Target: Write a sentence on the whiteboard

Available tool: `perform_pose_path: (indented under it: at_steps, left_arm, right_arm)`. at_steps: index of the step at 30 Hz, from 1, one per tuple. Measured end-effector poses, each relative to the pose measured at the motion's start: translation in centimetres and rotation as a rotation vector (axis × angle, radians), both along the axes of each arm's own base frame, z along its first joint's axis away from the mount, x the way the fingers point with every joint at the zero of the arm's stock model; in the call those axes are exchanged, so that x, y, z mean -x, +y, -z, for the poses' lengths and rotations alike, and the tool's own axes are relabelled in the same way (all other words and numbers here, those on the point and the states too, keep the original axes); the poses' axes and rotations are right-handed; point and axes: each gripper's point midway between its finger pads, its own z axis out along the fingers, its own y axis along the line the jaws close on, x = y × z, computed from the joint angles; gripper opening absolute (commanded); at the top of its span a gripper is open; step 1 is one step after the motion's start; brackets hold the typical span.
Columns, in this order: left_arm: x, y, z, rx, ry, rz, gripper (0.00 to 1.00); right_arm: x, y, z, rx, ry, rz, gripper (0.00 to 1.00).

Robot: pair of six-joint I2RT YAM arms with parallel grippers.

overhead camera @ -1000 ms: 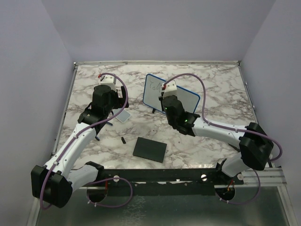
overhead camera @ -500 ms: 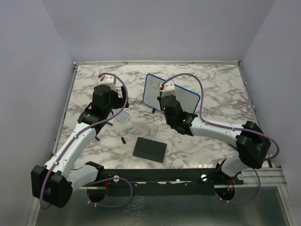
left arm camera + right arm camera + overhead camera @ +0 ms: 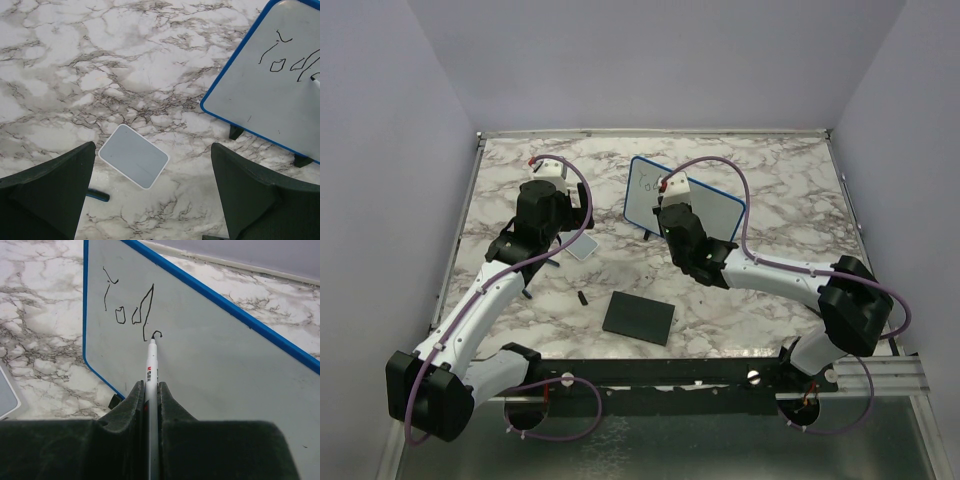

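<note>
**Right arm.** The right pincer [image 3: 150, 387] is clamped on a white marker [image 3: 151, 360], with both fingers pressed against the barrel. The marker tip touches the whiteboard [image 3: 215, 345] at the end of a small hooked stroke.

**Whiteboard.** The whiteboard [image 3: 642, 195] stands at the far middle of the marble surface [image 3: 790, 180], propped on two small black feet and leaning back. The right arm crosses in front of its centre in the top view.

**Sentence.** The sentence [image 3: 120, 316] is unfinished. A few thin dark letters sit in the board's upper left corner, reading roughly "Tod", followed by the hooked stroke at the marker tip.

**Left arm.** The left pincer [image 3: 155, 195] hangs above the surface to the left of the board. Its fingers are spread wide apart and hold nothing.

**Other items.**
- A small pale tile [image 3: 133, 155] lies flat below the left pincer, near the board's left foot but apart from it.
- A black square pad [image 3: 638, 317] lies nearer the arm bases.
- A small black piece [image 3: 582, 298] lies just to the left of the pad.
</note>
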Motion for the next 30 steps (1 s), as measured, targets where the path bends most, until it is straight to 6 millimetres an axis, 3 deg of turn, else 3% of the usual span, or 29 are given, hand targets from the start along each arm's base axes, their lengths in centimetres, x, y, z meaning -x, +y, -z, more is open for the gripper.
perform_pose_path:
  at_steps: [30]
  left_arm:
    - [0.00, 0.00, 0.00, 0.000, 0.000, 0.000, 0.99]
  right_arm:
    - [0.24, -0.44, -0.54, -0.011, 0.000, 0.011, 0.00]
